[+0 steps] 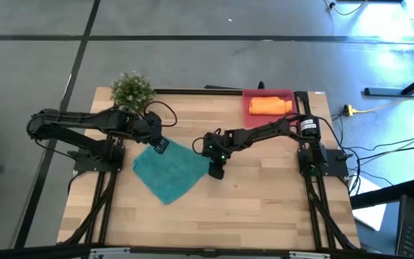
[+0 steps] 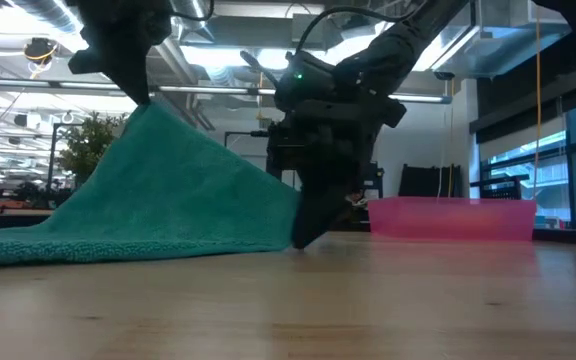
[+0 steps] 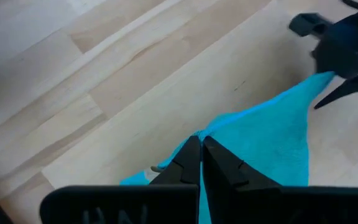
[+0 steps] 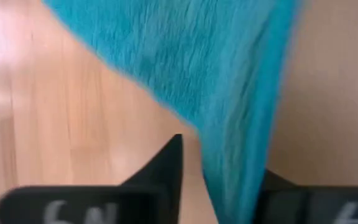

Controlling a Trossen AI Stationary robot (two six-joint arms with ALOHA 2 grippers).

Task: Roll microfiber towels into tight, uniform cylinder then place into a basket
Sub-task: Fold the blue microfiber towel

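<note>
High view showed the left gripper, clamped on the teal towel's corner nearest the plant and lifting it, while the right gripper closed on an adjacent corner, apparently to stretch it flat, one edge running between them.

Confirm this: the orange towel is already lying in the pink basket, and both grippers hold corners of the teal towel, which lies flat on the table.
Not quite. The teal towel is not flat: the low view shows the left gripper lifting one corner high, so the cloth slopes up like a tent. The orange towel does lie in the basket, but the right gripper is still closing on another corner.
</note>
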